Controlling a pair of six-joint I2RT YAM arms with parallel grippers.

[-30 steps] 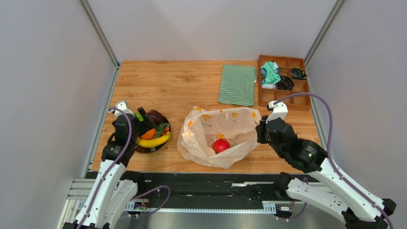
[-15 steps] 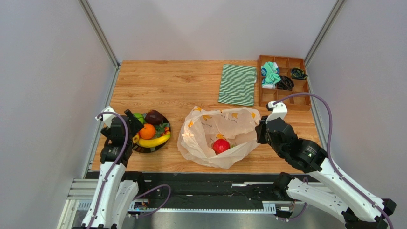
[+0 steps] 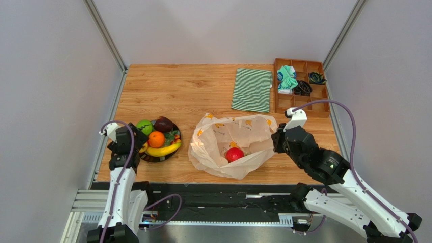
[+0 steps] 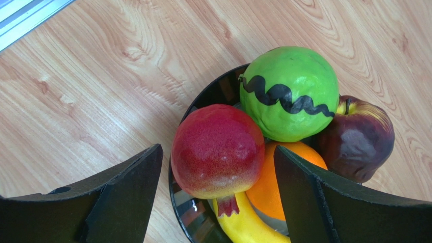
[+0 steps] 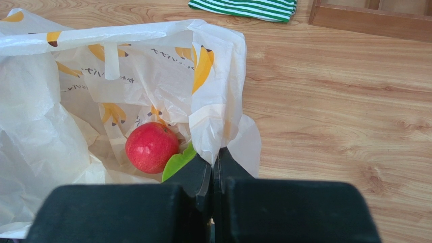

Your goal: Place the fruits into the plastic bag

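Your right hand [image 5: 213,159] grips the plastic bag [image 5: 45,126], one red apple [image 5: 152,147] inside; your open left hand [image 4: 217,152] straddles the bowl's [image 4: 203,96] remaining fruits [image 4: 289,91].

Robot lab cell; grey panel walls [image 3: 50,76], metal rail [image 3: 228,221], wooden table [image 3: 177,86]

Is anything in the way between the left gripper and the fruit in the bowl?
Nothing visible does. The open left gripper faces the fruits piled in the black bowl directly.
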